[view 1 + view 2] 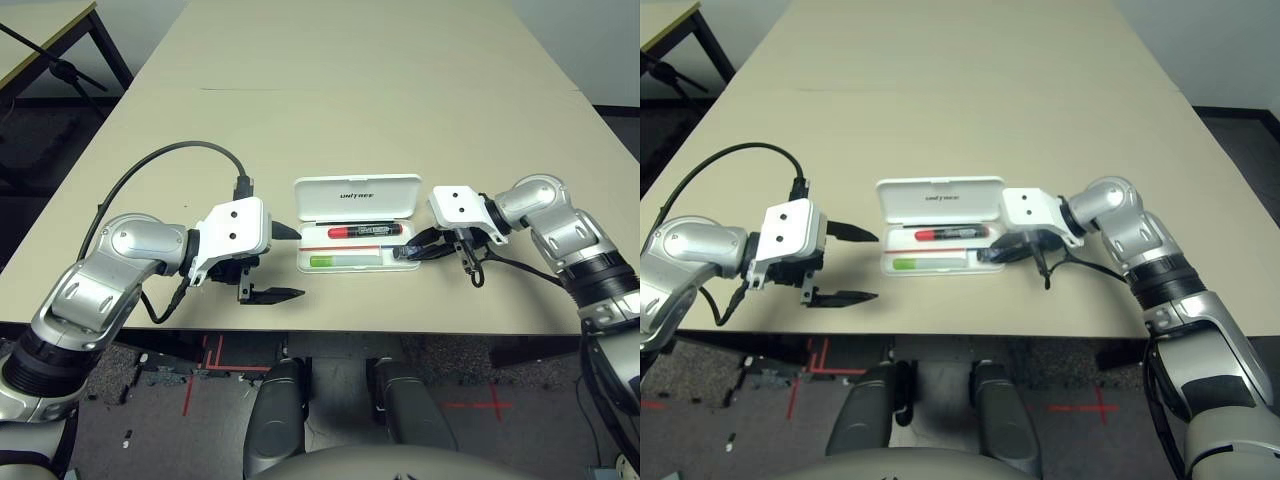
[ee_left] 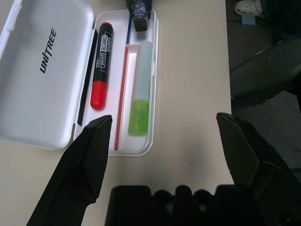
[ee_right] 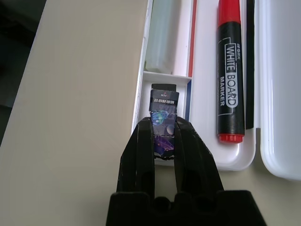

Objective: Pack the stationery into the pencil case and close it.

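The right gripper (image 3: 164, 141), fingers clamped on the small dark eraser (image 3: 163, 110), holds it over the open pencil case (image 1: 312, 189) — lower it squarely into the small end compartment beside the highlighter (image 1: 343, 260) and red marker (image 1: 365, 230) — while the left gripper (image 1: 272, 261) waits wide open, empty.

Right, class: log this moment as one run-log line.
case: open | marker, highlighter: inside | right gripper: eraser held over case | left gripper: open

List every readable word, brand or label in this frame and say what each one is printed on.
"UNITREE": inside the open lid of the pencil case.
"WHITE BOARD MARKER": black label of the red marker lying in the case.
Small print on the dark eraser held by the right gripper: too small to read.
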Available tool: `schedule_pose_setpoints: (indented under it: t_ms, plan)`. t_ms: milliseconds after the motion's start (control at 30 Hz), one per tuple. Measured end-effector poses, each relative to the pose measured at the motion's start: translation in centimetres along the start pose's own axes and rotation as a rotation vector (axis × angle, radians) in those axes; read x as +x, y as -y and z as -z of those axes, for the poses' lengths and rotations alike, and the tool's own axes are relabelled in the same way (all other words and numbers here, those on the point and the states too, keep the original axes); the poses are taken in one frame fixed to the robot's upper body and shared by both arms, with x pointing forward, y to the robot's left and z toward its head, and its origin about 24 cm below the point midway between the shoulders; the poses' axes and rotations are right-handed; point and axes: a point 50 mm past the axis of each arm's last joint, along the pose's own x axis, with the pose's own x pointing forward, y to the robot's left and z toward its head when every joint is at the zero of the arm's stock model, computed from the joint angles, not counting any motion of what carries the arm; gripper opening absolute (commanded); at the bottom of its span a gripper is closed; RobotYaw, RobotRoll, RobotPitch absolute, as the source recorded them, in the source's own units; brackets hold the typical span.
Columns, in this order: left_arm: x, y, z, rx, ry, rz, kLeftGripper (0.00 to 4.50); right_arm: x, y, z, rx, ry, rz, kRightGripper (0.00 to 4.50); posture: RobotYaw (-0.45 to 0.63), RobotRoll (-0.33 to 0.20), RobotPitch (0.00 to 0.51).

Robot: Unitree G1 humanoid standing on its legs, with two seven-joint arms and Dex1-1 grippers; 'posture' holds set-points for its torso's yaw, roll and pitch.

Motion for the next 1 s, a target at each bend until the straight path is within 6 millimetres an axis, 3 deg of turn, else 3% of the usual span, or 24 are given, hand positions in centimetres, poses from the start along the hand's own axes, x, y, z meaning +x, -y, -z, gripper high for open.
schedule_pose_setpoints:
  t_ms: [33,233,400,433,533,700,1000]
  plan:
    - [0.0,0.0,0.0,0.0,0.0,-0.001,4.5,0.1,0.0,0.0,0.001,0.003,0.0,0.3,0.12,0.0,0.126]
    - [-0.1,0.0,0.0,0.0,-0.006,-0.002,4.5,0.2,0.2,-0.1,-0.029,0.034,0.036,2.41,0.11,0.0,0.124]
    - [-0.2,0.0,0.2,-0.004,-0.021,-0.003,4.5,-1.5,0.0,0.3,-0.012,0.101,0.108,4.31,0.1,0.0,0.122]
    - [-0.2,0.1,0.3,-0.004,-0.021,-0.003,4.5,-1.9,-0.2,0.7,0.009,0.113,0.118,4.45,0.09,0.0,0.121]
    - [-0.2,0.0,0.3,-0.003,-0.021,-0.003,4.5,-3.2,-1.1,1.6,0.103,0.142,0.137,4.45,0.08,0.0,0.122]
    - [-0.3,-0.3,0.8,-0.027,-0.025,-0.01,4.5,-7.4,-2.2,2.2,0.248,0.15,0.223,4.45,0.05,0.0,0.125]
    - [-0.4,-0.5,1.5,-0.037,-0.031,0.002,4.5,-12.7,-4.0,3.5,0.389,0.14,0.354,4.45,0.01,0.0,0.133]
